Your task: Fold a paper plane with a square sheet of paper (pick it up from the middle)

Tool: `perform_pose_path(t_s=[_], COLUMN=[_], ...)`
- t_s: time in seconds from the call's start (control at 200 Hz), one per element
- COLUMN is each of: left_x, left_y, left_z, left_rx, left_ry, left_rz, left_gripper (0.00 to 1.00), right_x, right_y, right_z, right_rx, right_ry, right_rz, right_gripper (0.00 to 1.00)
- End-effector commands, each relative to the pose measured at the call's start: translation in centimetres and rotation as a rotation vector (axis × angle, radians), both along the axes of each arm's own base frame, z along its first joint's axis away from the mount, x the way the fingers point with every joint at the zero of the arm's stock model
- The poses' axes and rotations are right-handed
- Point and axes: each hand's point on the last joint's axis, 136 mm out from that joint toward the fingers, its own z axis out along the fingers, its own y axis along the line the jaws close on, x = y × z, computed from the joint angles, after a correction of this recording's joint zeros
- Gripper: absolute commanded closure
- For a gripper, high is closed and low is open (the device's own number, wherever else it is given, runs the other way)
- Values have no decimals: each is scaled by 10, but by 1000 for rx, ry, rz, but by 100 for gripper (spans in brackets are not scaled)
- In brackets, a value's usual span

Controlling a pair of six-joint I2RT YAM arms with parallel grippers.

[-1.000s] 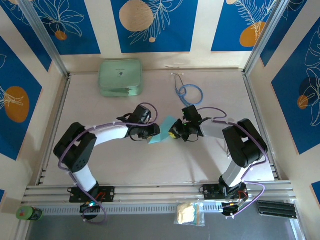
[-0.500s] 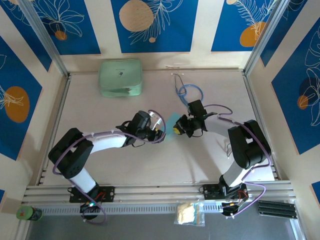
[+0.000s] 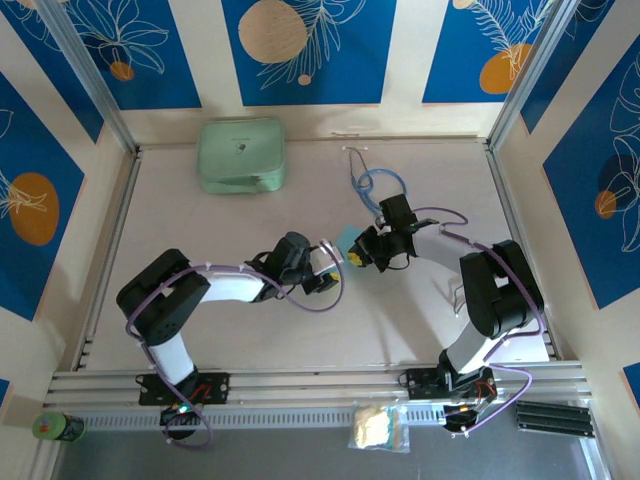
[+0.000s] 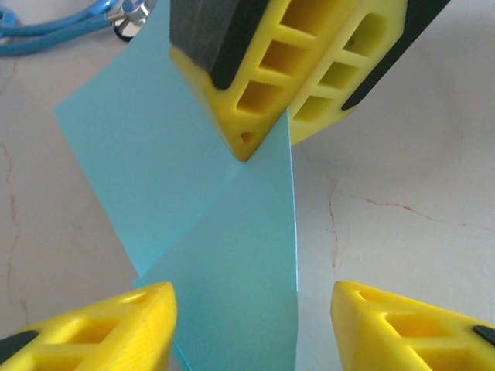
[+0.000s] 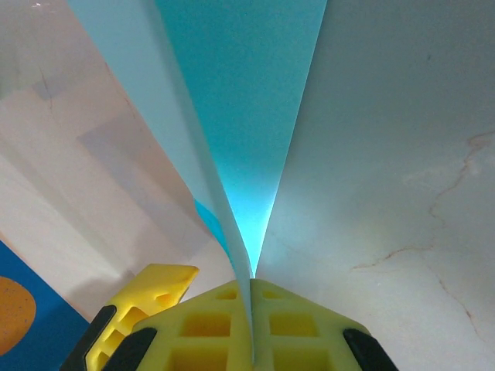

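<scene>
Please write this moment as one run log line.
right gripper: shut on square sheet of paper, held off table | left gripper: open, facing sheet | fold: unfinished

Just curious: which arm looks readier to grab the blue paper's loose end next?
Probably left: the left gripper is open with the paper between its fingers; the right gripper is shut on it.
</scene>
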Motion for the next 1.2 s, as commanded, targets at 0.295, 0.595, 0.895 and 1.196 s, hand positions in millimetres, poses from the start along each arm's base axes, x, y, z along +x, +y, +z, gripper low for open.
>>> perform_pose_path(t_s=[0.295,0.595,0.895,1.196], left_x=[-1,-1,-5,-8], left_y=[-4,1,0,-2], left_z=[-15,-20,-27,-33], left_rx=[45,45,36,28], left_ry=[-101,-101,-70,-45], left_rz=[-53,-29,-34,-37], left_gripper=[59,69,75,78], right_x=[-2,-6,-7,-16], right_y=[4,4,3,4], right_z=[13,8,7,-5], right_rx=[49,50,42,8], right_ry=[35,67,70,124], right_rz=[5,3,7,21], right_gripper=[100,99,84,64])
